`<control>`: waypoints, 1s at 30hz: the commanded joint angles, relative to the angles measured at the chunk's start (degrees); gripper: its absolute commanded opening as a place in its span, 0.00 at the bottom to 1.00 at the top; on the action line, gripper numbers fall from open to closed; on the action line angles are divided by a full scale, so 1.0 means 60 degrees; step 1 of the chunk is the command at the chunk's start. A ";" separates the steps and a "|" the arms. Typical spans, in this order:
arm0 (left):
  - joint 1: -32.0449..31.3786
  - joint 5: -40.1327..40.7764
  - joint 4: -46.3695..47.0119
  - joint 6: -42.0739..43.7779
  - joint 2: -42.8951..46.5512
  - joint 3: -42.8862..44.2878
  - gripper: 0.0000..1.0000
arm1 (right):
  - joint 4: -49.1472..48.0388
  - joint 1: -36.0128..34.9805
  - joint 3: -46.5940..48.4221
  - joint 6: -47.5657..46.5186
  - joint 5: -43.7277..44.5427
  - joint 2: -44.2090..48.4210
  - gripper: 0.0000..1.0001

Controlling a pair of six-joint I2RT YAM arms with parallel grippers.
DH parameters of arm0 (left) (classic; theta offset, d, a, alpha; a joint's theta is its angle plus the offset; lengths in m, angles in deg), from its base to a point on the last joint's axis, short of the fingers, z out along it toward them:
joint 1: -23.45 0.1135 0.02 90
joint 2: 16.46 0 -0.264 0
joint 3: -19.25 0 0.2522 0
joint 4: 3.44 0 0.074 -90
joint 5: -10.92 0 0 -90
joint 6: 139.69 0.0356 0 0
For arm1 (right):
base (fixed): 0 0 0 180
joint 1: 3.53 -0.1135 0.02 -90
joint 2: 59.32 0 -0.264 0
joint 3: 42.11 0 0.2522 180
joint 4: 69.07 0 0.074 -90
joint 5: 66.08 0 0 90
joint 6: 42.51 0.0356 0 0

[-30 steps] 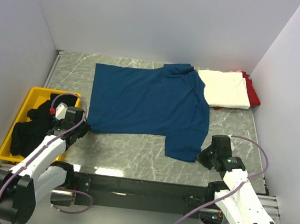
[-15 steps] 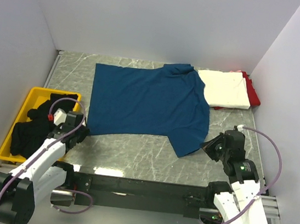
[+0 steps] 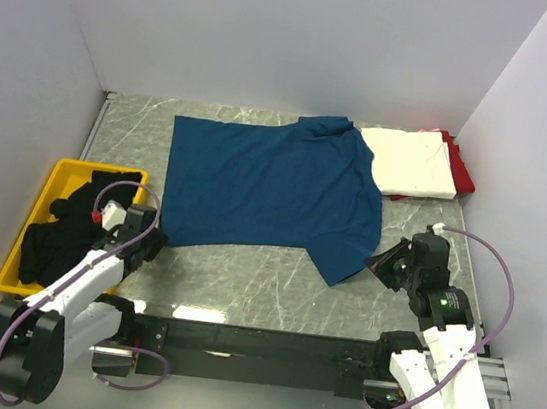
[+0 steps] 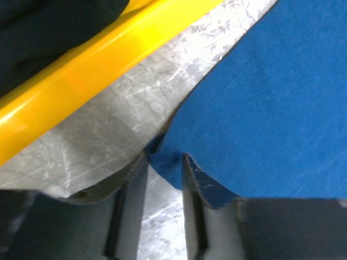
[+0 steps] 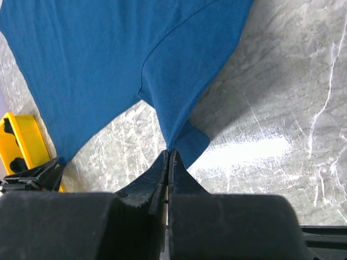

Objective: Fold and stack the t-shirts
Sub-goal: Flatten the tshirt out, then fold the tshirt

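A navy-blue t-shirt (image 3: 271,186) lies spread flat mid-table. My left gripper (image 3: 151,243) sits at its near-left hem corner (image 4: 165,165); in the left wrist view the gripper (image 4: 165,157) is open, the corner lying loose between the jaws. My right gripper (image 3: 382,265) is shut on the tip of the shirt's near-right sleeve (image 5: 176,127), and in the right wrist view the gripper (image 5: 169,153) holds that cloth drawn to a point. A folded white t-shirt (image 3: 410,163) lies at the back right on a red one (image 3: 464,173). Black t-shirts (image 3: 55,236) fill the yellow bin.
The yellow bin (image 3: 97,168) stands at the near left, its rim (image 4: 81,81) close beside my left gripper. White walls close in the table on the left, back and right. Bare marble shows along the near edge (image 3: 244,276).
The right gripper moved almost straight up, drawing the sleeve with it. The left jaws opened a little around the hem corner, and that gripper came down slightly.
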 commanded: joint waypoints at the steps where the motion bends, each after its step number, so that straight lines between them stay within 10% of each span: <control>1: -0.0084 0.0071 -0.0162 -0.0130 -0.0364 0.0054 0.36 | -0.0175 0.0127 0.0455 -0.0203 -0.0019 0.0110 0.00; 5: -0.0113 0.0276 -0.0572 -0.0174 -0.0394 0.0288 0.01 | -0.0029 0.0156 0.0397 -0.0262 0.0010 0.0286 0.00; 30: -0.0392 0.1111 -0.3723 -0.0526 0.2668 0.1532 0.01 | 0.2596 0.0200 0.1115 -0.0891 -0.0060 0.2984 0.00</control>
